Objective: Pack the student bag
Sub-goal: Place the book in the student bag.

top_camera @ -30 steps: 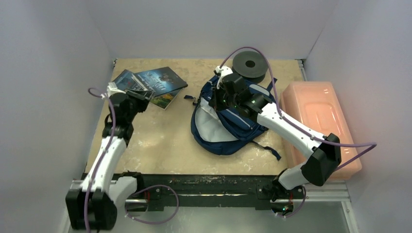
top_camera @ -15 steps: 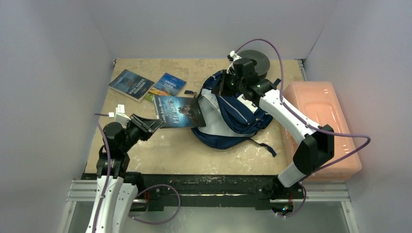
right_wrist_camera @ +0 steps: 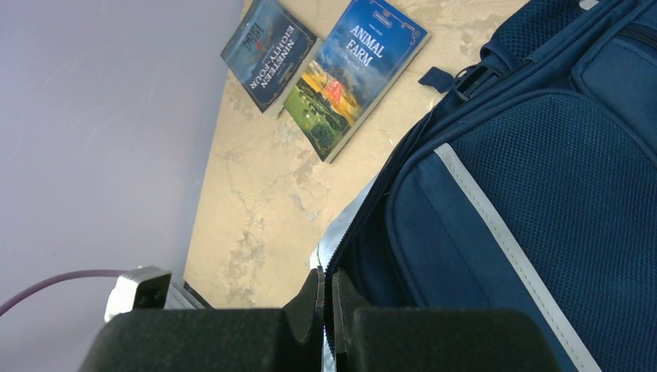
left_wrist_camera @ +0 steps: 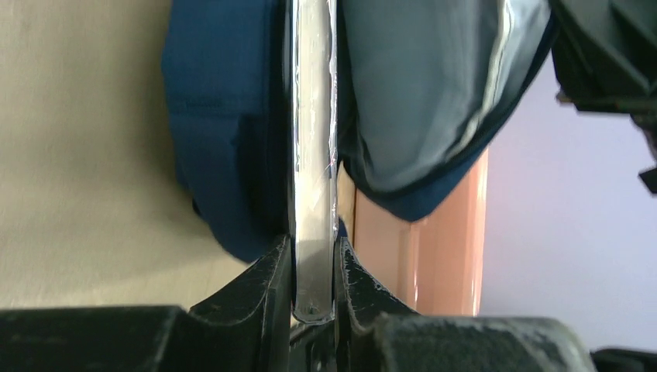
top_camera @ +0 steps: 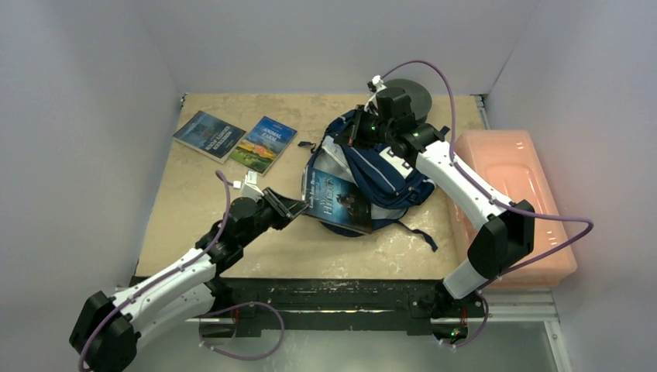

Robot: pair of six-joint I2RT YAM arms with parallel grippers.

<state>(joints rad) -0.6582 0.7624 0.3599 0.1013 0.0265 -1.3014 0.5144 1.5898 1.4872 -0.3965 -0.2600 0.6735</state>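
Observation:
The navy student bag lies at the table's middle right with its grey-lined mouth facing left. My right gripper is shut on the zipper edge of the bag's opening and holds it up. My left gripper is shut on a dark blue book, whose far end lies at the bag's mouth. In the left wrist view the book shows edge-on between the blue bag fabric and its grey lining.
Two more books lie flat at the back left; both show in the right wrist view. A pink translucent box stands along the right edge. A dark round spool sits behind the bag.
My left arm has swung right and toward the table's near edge, carrying the book from the back left to the bag's mouth. The right gripper has kept its hold on the opening.

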